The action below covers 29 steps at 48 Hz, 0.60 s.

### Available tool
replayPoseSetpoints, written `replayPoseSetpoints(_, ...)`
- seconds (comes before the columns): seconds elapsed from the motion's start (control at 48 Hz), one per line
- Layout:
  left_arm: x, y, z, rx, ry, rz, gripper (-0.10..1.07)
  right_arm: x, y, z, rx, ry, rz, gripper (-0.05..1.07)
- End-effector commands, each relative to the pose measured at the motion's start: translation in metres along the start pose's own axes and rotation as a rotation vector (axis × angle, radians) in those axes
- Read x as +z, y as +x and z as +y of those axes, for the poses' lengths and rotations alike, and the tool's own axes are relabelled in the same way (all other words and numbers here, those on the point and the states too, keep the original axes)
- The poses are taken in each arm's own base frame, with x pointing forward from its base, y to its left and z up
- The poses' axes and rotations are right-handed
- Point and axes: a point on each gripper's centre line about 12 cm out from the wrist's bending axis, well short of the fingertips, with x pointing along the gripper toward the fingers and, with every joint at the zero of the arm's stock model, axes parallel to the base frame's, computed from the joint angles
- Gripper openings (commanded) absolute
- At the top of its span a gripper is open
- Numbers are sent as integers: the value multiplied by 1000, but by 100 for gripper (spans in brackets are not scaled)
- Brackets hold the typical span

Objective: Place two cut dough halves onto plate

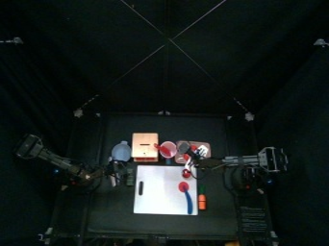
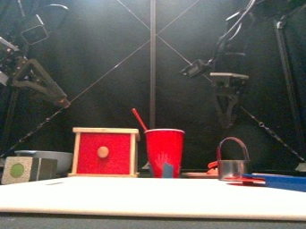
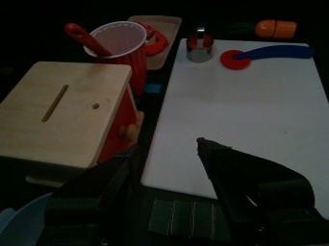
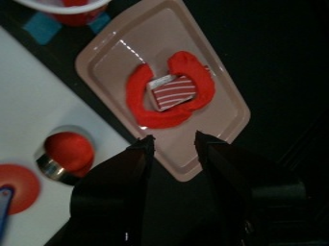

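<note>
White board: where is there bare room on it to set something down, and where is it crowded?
The white board is bare across its middle, from the wooden box side to its far long edge. Its end by the red cup is crowded: a metal ring cutter, a red disc and a blue tool.

The small black table (image 1: 110, 207) is holding many things. A big white board (image 1: 168, 190) is lying flat on it. A wooden block (image 1: 145, 145) and a red cup (image 1: 168, 149) are standing near the board. The pink plate (image 4: 218, 101) is sitting on the table beside the board.
</note>
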Motion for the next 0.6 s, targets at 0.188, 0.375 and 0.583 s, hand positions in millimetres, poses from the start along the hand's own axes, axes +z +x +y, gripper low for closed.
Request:
replayPoseSetpoints(0.188, 6, 1, 0, 4, -4, -16, 88, -28, -20, 14, 152, 182, -206, 78)
replayPoseSetpoints(0.375, 8, 1, -1, -2, 6, -24, 88, -37, -17, 31, 358, 243, -328, 78)
replayPoseSetpoints(0.583, 8, 1, -1, -3, 11, -29, 88, -41, -22, 42, 496, 240, -406, 78)
